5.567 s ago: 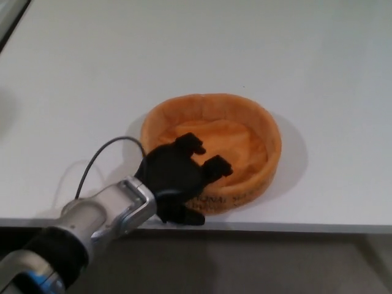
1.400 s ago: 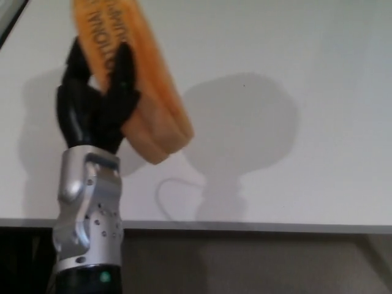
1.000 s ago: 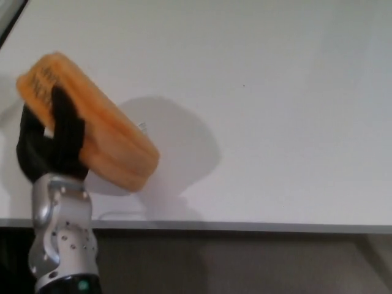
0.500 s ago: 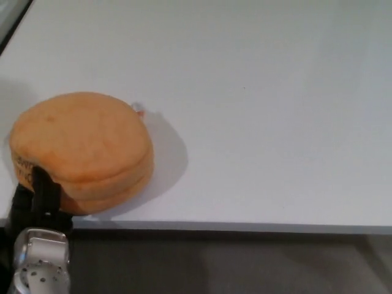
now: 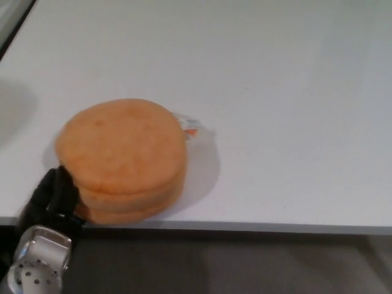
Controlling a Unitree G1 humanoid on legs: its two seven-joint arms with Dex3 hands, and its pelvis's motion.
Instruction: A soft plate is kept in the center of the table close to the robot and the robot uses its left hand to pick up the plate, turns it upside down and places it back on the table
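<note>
The soft orange plate is upside down above the counter, its flat, rounded underside facing up and its rim facing down towards the white surface. It is close to the near edge of the counter, towards the robot's left, with its lower side almost at the lip. A small white tag with a touch of orange-red pokes out from under the plate's far right side, above the counter, touching the plate.

At the plate's near left corner is the left robot hand, black, with its silver wrist below it at the counter's edge. The black fingers lie against the plate's side wall, but most of the hand is tucked under or behind the plate, so I cannot tell whether it clasps the plate or merely touches it. The right robot hand does not show anywhere.

The plate throws a soft shadow on the counter to its right and near side. Beyond the plate the counter is plain white and smooth, running well away to the far side and to the right. Left of the plate a dim grey shadow lies on the surface. At the far left corner a dark strip borders the counter. Below the near edge is a dull grey-brown floor, blurred.
</note>
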